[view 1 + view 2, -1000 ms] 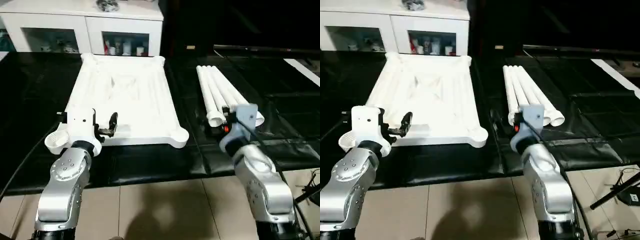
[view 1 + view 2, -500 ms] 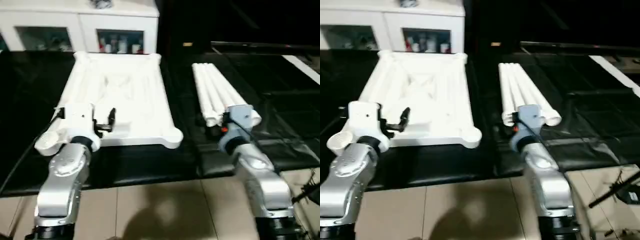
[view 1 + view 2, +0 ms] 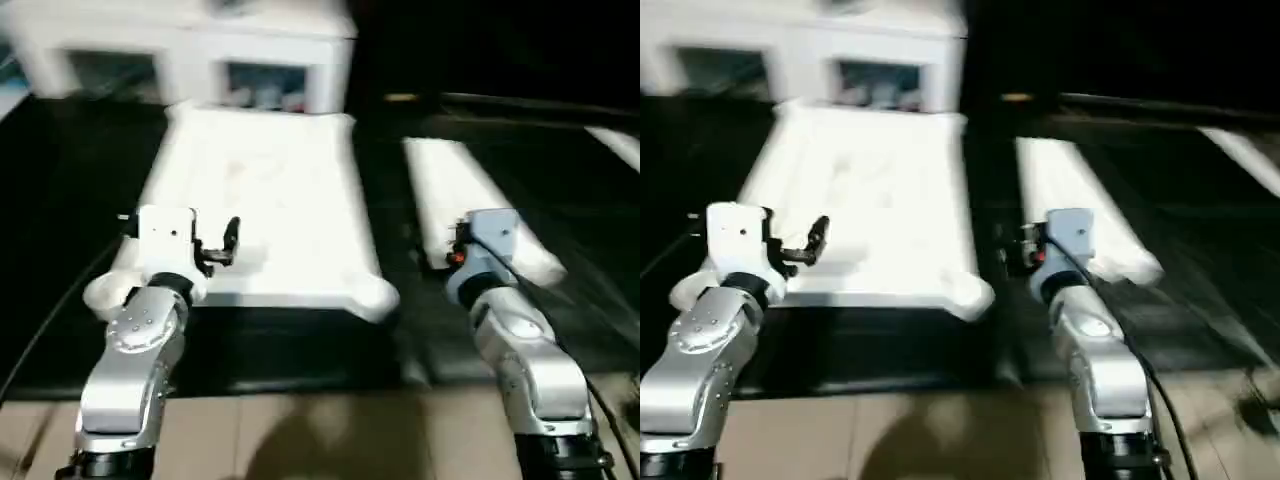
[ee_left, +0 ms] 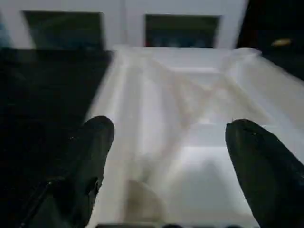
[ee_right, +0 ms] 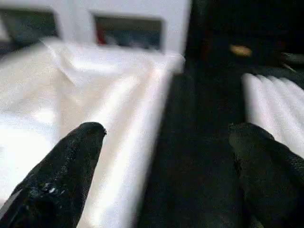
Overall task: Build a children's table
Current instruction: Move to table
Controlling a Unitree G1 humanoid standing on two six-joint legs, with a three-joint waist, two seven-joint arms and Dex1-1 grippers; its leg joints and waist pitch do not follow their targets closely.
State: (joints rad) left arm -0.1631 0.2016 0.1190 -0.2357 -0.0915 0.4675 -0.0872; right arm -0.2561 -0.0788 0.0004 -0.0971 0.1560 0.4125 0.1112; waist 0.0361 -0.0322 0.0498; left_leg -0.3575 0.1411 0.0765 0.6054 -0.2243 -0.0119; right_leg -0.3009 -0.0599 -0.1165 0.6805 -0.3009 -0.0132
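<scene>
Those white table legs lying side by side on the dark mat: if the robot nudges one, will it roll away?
Probably. The legs are round, so a sideways push would likely roll one, though its neighbours may stop it. They look like stiff plastic tubes, so one should lift without bending, and probably weighs little for its length.

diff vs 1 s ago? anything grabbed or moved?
Nothing taken hold of or let go. The head camera's view has shifted, so the scene sits differently in frame. Left gripper and right gripper stay wide open and empty. The table top lies ribbed side up and the legs lie bundled beside it, as before.
</scene>
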